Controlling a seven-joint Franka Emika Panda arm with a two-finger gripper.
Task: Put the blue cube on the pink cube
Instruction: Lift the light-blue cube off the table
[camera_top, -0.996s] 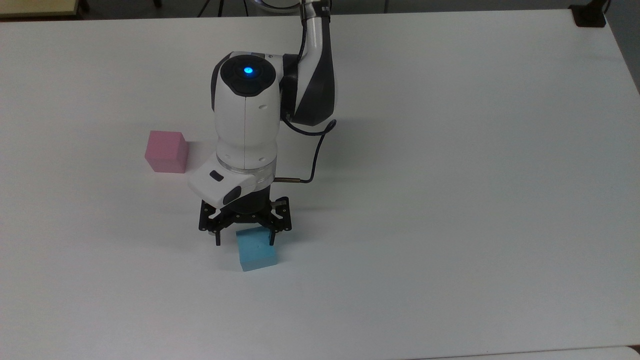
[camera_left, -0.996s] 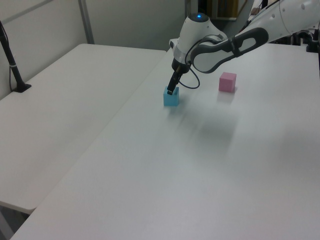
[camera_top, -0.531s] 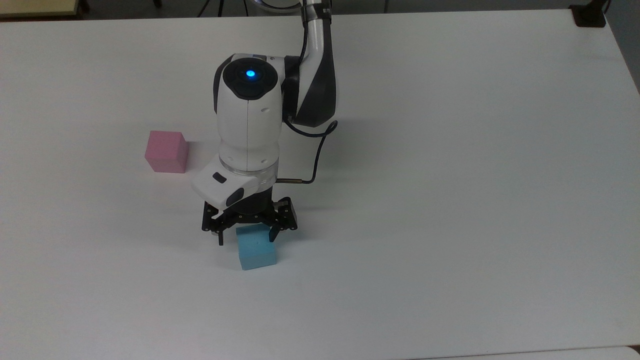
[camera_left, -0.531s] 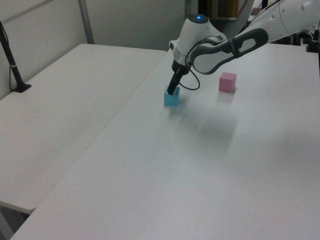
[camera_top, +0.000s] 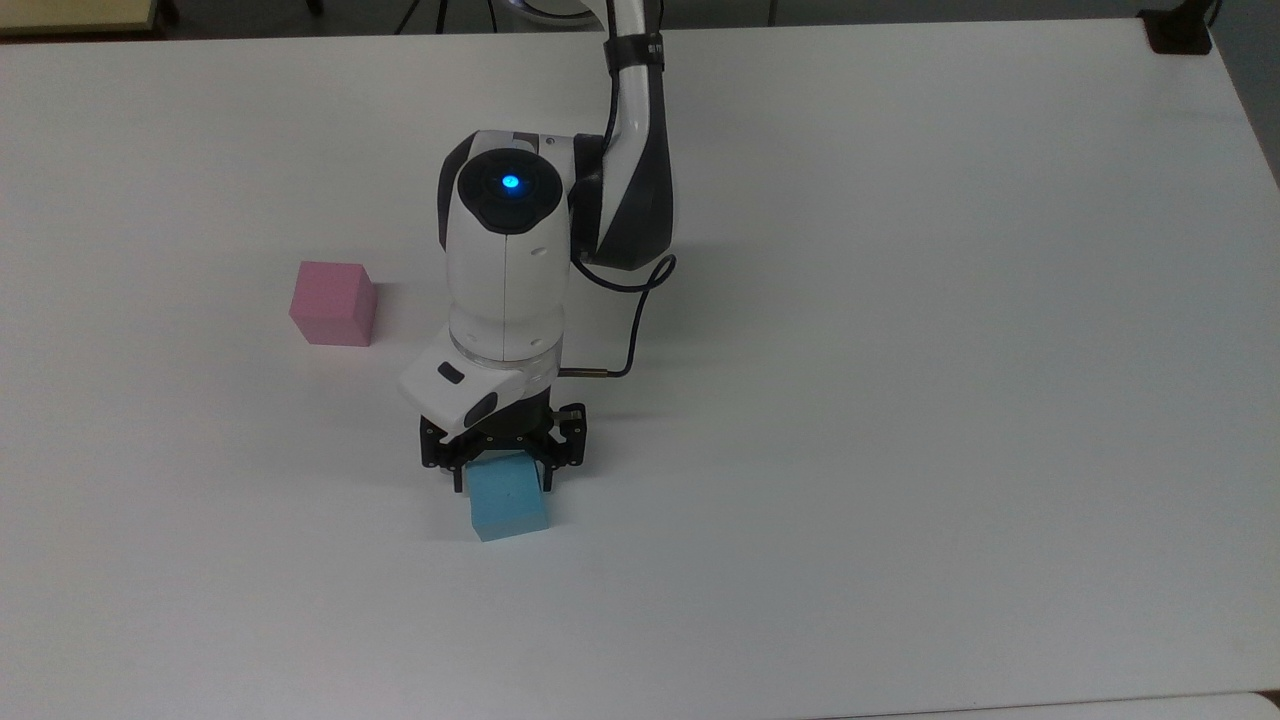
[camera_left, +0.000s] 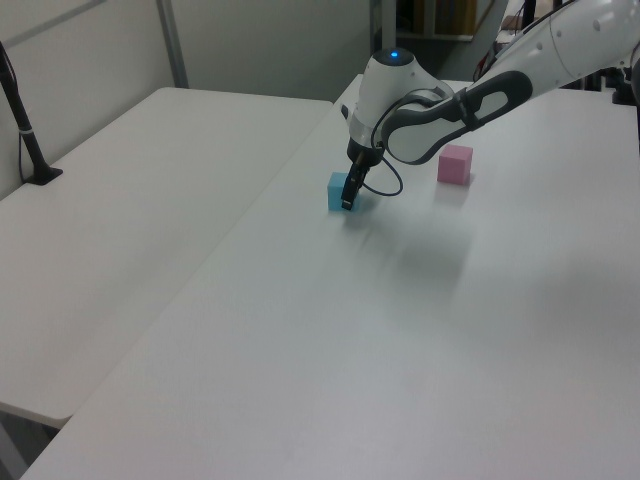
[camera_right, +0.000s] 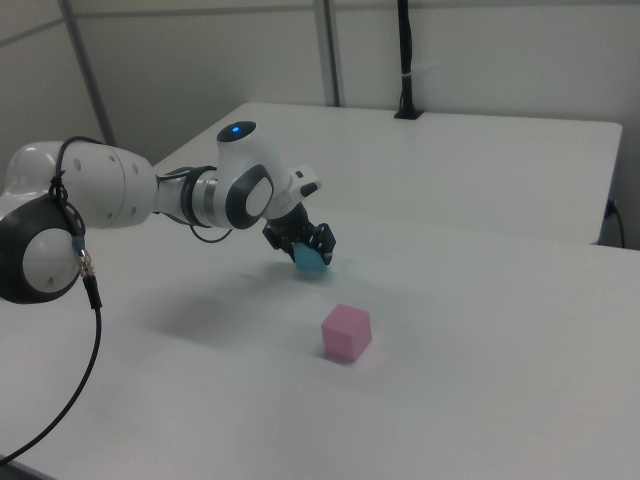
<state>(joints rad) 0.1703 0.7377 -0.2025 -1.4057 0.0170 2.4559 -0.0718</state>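
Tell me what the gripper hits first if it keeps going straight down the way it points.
Likely the white table: the gripper already straddles the blue cube, which sits between its fingers.

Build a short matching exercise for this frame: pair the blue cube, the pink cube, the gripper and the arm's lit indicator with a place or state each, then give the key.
Things:
1. blue cube
2. pink cube
3. gripper
4. indicator light

Places or states:
A. standing alone on the table, with nothing on top
B. glowing blue on top of the arm's wrist housing
C. lowered over a cube, fingers at its two sides
D. resting on the table between two black fingers

Pairs: 1-D, 2-A, 3-C, 4-B
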